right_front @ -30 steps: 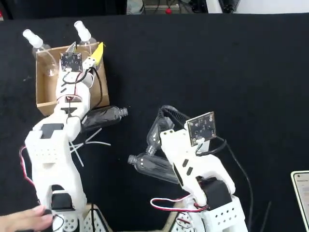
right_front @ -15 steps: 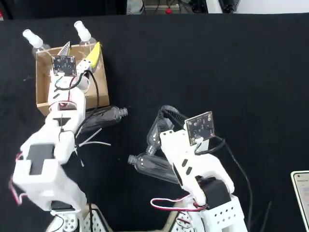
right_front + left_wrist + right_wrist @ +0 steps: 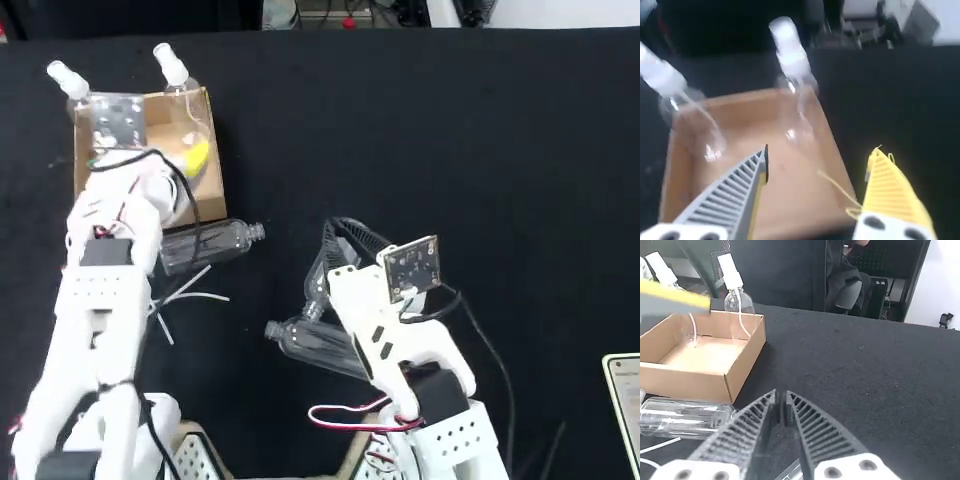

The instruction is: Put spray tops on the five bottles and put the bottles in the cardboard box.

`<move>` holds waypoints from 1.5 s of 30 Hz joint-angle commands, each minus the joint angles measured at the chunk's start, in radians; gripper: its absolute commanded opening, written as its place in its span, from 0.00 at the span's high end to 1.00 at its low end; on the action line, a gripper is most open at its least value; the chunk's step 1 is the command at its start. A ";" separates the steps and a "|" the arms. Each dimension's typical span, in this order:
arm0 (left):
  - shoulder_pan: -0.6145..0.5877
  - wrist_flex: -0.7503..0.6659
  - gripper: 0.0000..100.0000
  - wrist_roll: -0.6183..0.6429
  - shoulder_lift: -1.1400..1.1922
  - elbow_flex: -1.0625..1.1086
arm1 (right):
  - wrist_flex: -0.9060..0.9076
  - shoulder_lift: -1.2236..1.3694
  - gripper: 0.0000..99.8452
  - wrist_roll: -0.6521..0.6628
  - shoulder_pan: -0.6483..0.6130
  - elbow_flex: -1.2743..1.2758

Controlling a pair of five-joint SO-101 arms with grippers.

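The cardboard box [image 3: 215,190] sits at the table's far left. Two clear bottles with white spray tops stand in its far corners, one [image 3: 172,75] beside the other [image 3: 72,85]. My left gripper [image 3: 817,157] hangs open over the box floor with nothing between its fingers; its yellow finger [image 3: 196,158] is inside the box. A topless bottle [image 3: 210,243] lies just in front of the box. Two more clear bottles lie by my right arm, one [image 3: 310,345] partly under it, the other [image 3: 320,270] beside it. My right gripper [image 3: 781,396] is shut and empty, above one of these bottles.
Thin white tubes [image 3: 185,295] lie loose on the black cloth between the two arms' bases. A pale flat object [image 3: 625,395] rests at the right edge. The table's far right half is open black cloth.
My left arm has swung leftward and its gripper has drawn back and risen a little. A hand at the lower left edge is gone. The right arm barely moved.
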 commanded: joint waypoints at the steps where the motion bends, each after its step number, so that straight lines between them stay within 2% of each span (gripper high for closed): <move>1: 0.030 0.226 0.69 -0.002 -0.144 -0.008 | -0.023 0.001 0.98 0.009 -0.002 -0.002; 7: -0.067 0.344 0.69 -0.110 -0.218 -0.007 | -0.023 0.001 0.98 0.008 -0.002 0.012; 14: -0.076 0.738 0.69 -0.221 -0.242 -0.018 | -0.026 0.001 0.98 0.008 -0.002 0.007; 17: -0.107 0.809 0.69 -0.250 -0.235 -0.005 | -0.029 0.001 0.98 0.008 -0.003 0.007; 20: -0.145 0.778 0.69 -0.245 -0.235 0.038 | -0.029 0.001 0.98 0.008 -0.003 0.008; 22: -0.120 0.729 0.69 -0.245 -0.235 0.076 | -0.029 0.001 0.98 0.008 -0.003 0.008; 26: 0.047 0.664 0.69 -0.252 -0.235 0.094 | -0.028 0.001 0.98 0.006 -0.003 0.008; 30: 0.183 0.671 0.69 -0.244 -0.232 0.044 | -0.029 0.001 0.98 0.006 0.035 0.008; 33: 0.185 0.640 0.69 -0.252 -0.219 0.041 | -0.032 0.001 0.98 0.002 0.114 -0.001; 36: 0.140 0.586 0.69 -0.255 -0.157 0.031 | -0.064 0.001 0.98 0.002 0.140 0.007; 38: 0.122 0.549 0.69 -0.315 -0.098 0.018 | -0.071 0.001 0.98 0.002 0.140 0.010; 42: 0.114 0.543 0.69 -0.517 0.041 -0.036 | -0.071 0.001 0.98 0.002 0.138 0.010; 45: 0.104 0.543 0.69 -0.577 0.161 -0.122 | -0.072 0.001 0.98 0.002 0.138 0.008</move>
